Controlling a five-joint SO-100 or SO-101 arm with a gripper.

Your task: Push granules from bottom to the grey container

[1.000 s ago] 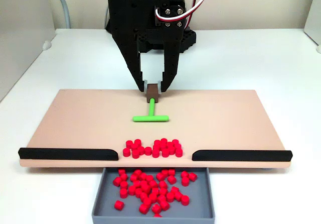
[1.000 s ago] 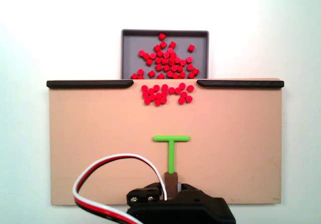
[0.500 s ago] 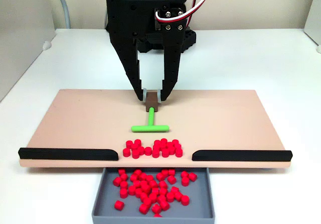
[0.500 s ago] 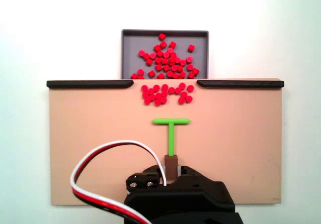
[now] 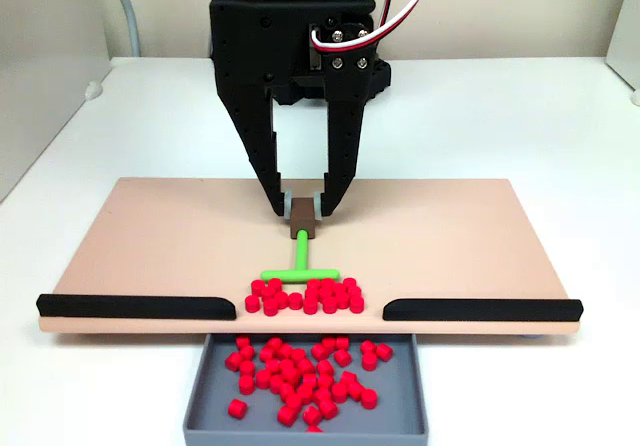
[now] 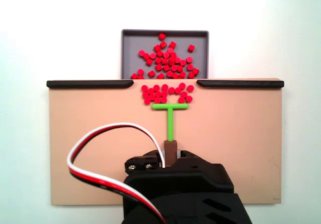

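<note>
Red granules (image 6: 167, 93), light and prone to roll, touch my pusher (image 6: 170, 114) at twelve o'clock, its brown handle (image 5: 301, 218) clamped in my tool (image 5: 301, 204).

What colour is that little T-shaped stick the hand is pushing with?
Bright green, on a brown handle block; the T-shaped pusher shows best in the fixed view from above.

The black arm is reaching in from 12 o'clock in a fixed view, its gripper (image 5: 302, 208) pointing down toward 6 o'clock, 2 fingers (image 5: 265, 156) closing on the pusher's brown handle (image 5: 301, 218), red-and-white cable (image 6: 108, 138) looping behind.
</note>
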